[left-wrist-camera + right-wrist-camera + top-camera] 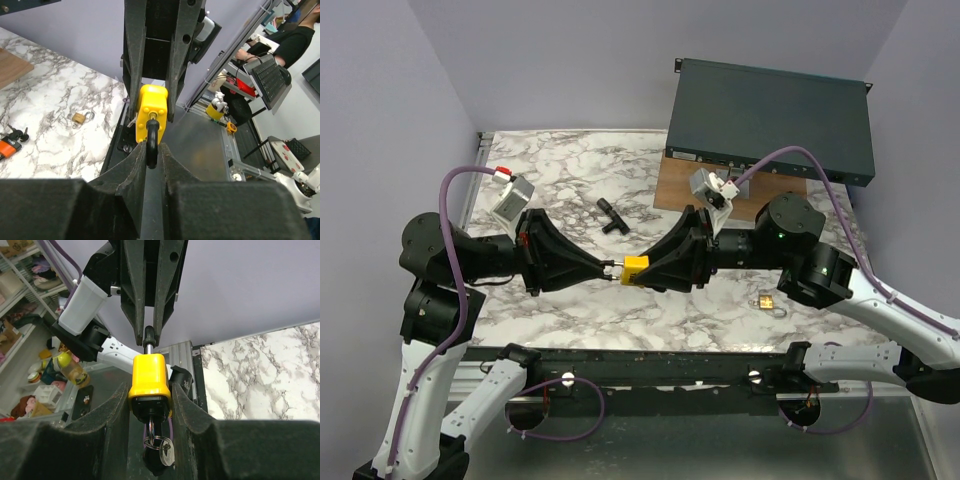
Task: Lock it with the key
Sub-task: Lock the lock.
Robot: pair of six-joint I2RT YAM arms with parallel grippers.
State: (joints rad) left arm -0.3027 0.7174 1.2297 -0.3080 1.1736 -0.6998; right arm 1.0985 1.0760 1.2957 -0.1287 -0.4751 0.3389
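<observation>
A yellow padlock (636,266) hangs in the air above the table's near middle, between my two grippers. My right gripper (646,267) is shut on its yellow body (149,375), one finger on each side. My left gripper (612,270) is shut on the black shackle (151,145), which sticks out of the body toward it. In the right wrist view the key (155,427) is in the lock's underside, with a key ring (160,443) and a spare key dangling from it. The two grippers face each other nearly tip to tip.
A small brass padlock (767,300) lies on the marble table at the right, near the front edge. A black T-shaped piece (611,214) lies behind the grippers. A dark rack box (770,120) and a wooden board (680,185) are at the back right. An orange tag with keys (10,145) lies on the marble.
</observation>
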